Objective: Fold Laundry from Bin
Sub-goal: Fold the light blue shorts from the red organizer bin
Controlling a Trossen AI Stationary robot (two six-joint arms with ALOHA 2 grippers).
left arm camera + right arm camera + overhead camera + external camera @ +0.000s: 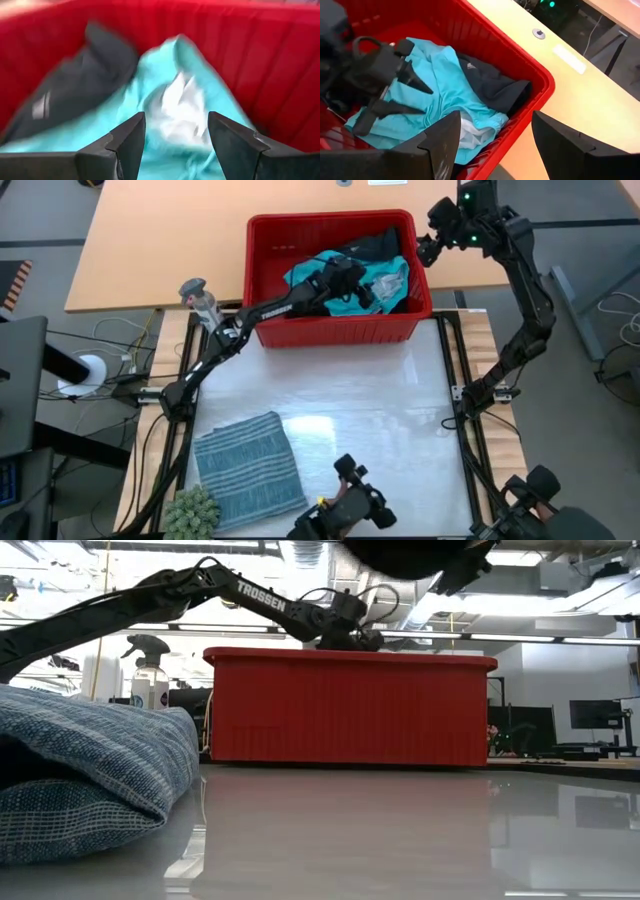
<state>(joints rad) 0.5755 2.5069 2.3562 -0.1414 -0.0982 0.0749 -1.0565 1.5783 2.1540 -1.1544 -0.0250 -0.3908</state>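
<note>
The red bin point(335, 330) stands at the far middle of the white work surface, and in the low view its front wall point(350, 710) hides what it holds. A turquoise garment point(440, 85) and a black garment point(495, 87) lie crumpled in it. My left gripper point(175, 120) reaches into the bin point(362, 288) and hangs open just over the turquoise cloth point(165, 65). My right gripper point(492, 140) is open above the bin's far right corner point(432, 248). A folded blue-grey striped garment point(248, 465) lies flat near the front left.
A grey spray bottle point(200, 302) stands left of the bin. A small green plant point(190, 510) sits at the near left corner, beside the striped garment. A wooden table point(160, 240) lies beyond the bin. The white surface point(380, 420) stretches between bin and near edge.
</note>
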